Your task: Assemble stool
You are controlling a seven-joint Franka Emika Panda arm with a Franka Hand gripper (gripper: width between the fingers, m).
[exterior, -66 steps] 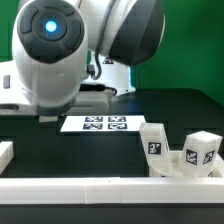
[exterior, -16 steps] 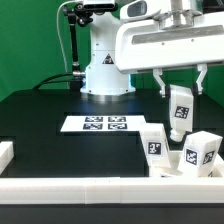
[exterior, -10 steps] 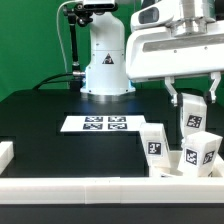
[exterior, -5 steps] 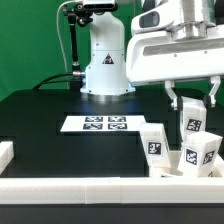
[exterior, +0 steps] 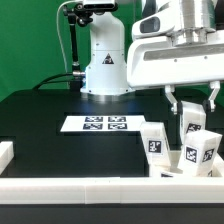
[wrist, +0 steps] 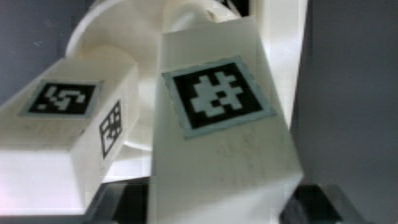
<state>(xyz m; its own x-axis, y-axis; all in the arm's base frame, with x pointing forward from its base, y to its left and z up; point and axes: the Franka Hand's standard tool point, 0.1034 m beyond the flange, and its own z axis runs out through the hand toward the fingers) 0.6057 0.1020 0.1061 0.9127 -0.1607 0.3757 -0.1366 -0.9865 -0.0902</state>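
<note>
Three white stool legs show in the exterior view, all toward its right. One leg hangs between the fingers of the gripper; over the last second and a half it has travelled from a spot further to the exterior view's left, above the near leg, to the right and downward, and now sits just behind the right-hand leg standing on a round white seat. The left-hand leg stands close by, just beside the white border rail at the near edge. That shift reads as the arm carrying a leg toward the cluster where the other parts wait, so the task looks well along: two legs already appear joined to the seat.

The fingers are closed on the carried leg's upper end, one pad on each side, with most of the leg, tag facing the camera, hanging below them. The wrist view confirms it, the tagged face of the held leg filling the picture, with another tagged part beyond. Whether the held leg already touches the standing one is hard to say from here. The marker board lies flat at mid-table, well apart to the exterior view's left.
</note>
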